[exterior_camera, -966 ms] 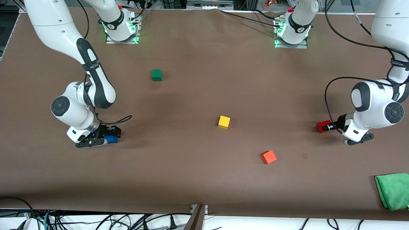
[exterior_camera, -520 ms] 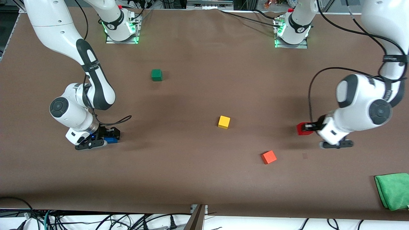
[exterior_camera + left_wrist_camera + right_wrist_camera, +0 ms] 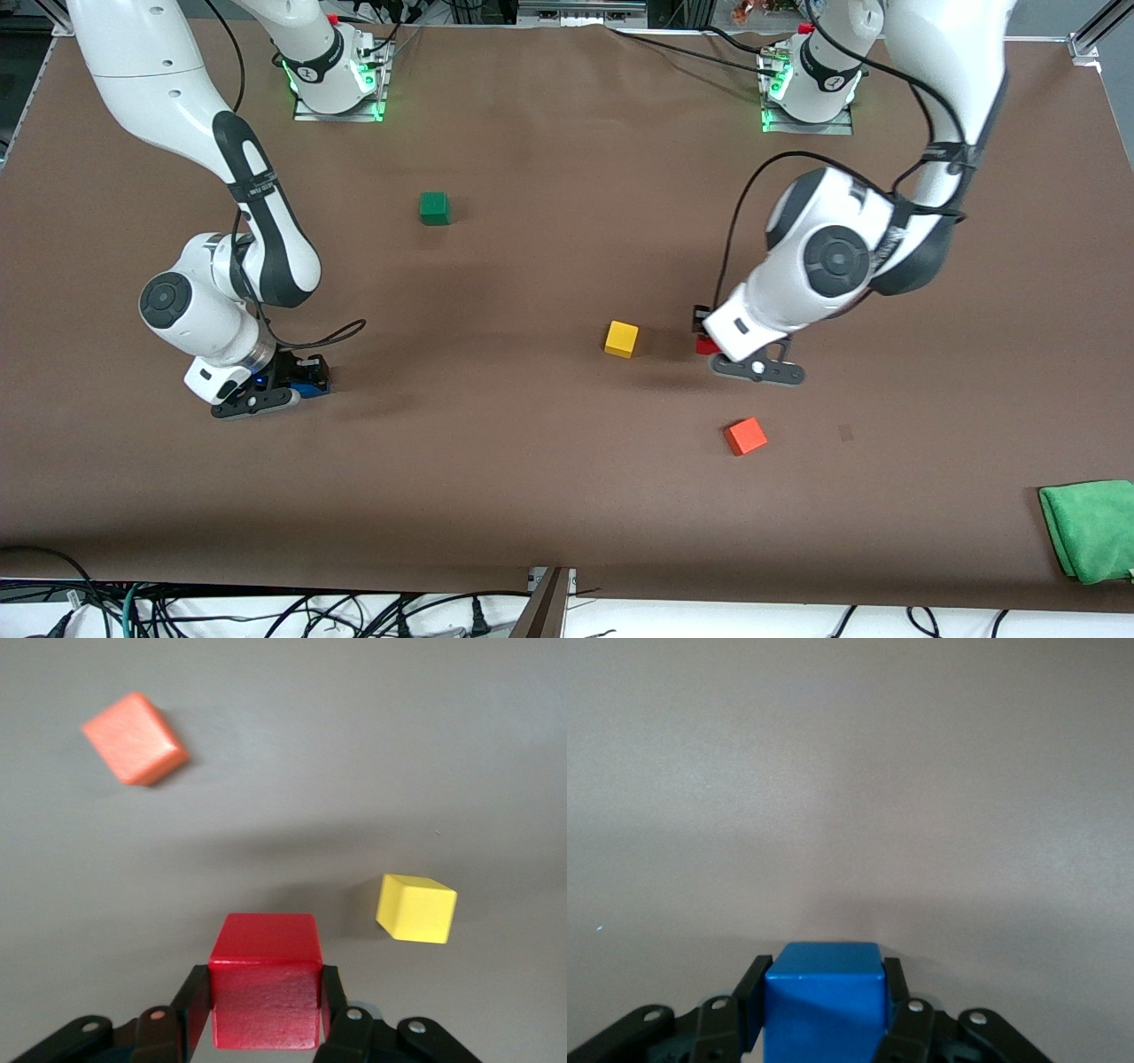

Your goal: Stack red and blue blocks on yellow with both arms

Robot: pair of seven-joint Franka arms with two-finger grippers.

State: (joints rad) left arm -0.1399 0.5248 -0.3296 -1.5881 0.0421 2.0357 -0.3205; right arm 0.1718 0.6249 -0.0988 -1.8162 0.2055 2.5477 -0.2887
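Left gripper (image 3: 264, 1041) clamps red cube (image 3: 265, 992) in air, yellow cube (image 3: 621, 338) just beside, lower. Right gripper (image 3: 822, 1028) clamps blue cube (image 3: 825, 1003), waits well apart.

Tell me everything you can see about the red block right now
The red block is a small deep red cube, matte with a faintly grainy face and crisp edges. The left gripper pinches it on two opposite sides, level and lifted off the brown table, in the air beside the yellow cube. Only the fingers touch it.
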